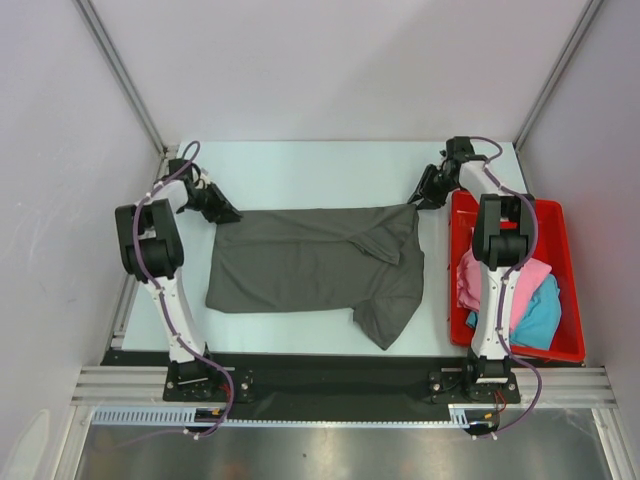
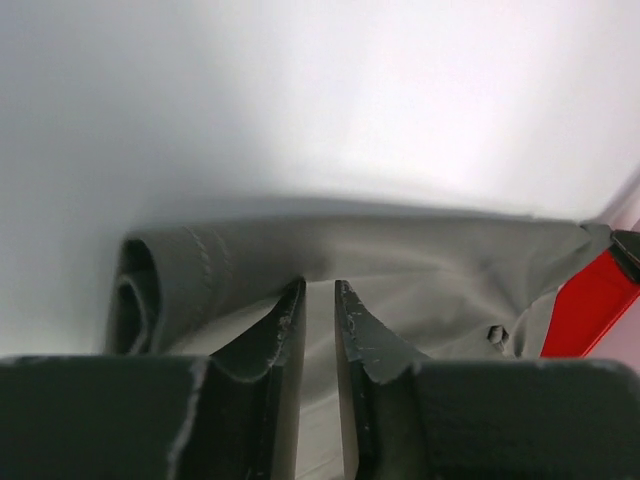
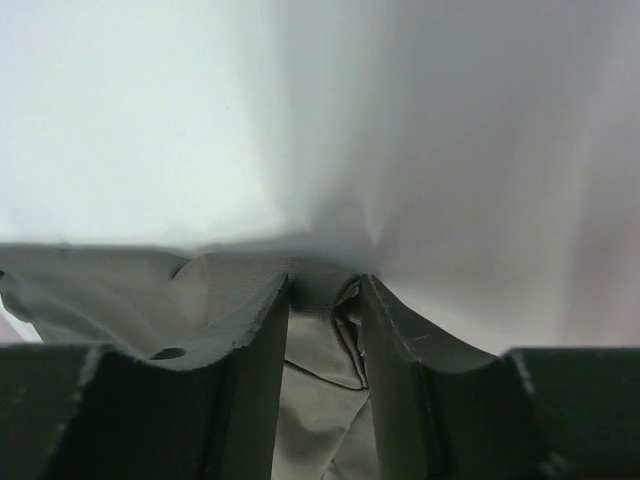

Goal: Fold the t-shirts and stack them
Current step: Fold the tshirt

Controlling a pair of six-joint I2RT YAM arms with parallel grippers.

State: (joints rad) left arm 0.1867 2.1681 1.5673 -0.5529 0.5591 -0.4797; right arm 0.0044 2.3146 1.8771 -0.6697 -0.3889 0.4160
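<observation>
A large dark charcoal-grey t-shirt [image 1: 310, 260] lies spread on the table, with one sleeve folded over at its right side and another part trailing toward the near edge. My left gripper [image 1: 222, 213] is at the shirt's far left corner. In the left wrist view its jaws [image 2: 318, 285] stand slightly apart over the grey cloth [image 2: 400, 260], which is rolled at the left edge. My right gripper [image 1: 418, 203] is at the far right corner. Its jaws [image 3: 325, 280] stand apart with a loose fold of cloth [image 3: 100, 285] between them. A pink t-shirt [image 1: 530, 282] and a turquoise t-shirt [image 1: 542, 315] lie crumpled in the tray.
A red plastic tray [image 1: 556, 225] stands at the table's right edge, beside the right arm, and its corner [image 2: 585, 310] shows in the left wrist view. White walls with metal frame posts enclose the table on three sides.
</observation>
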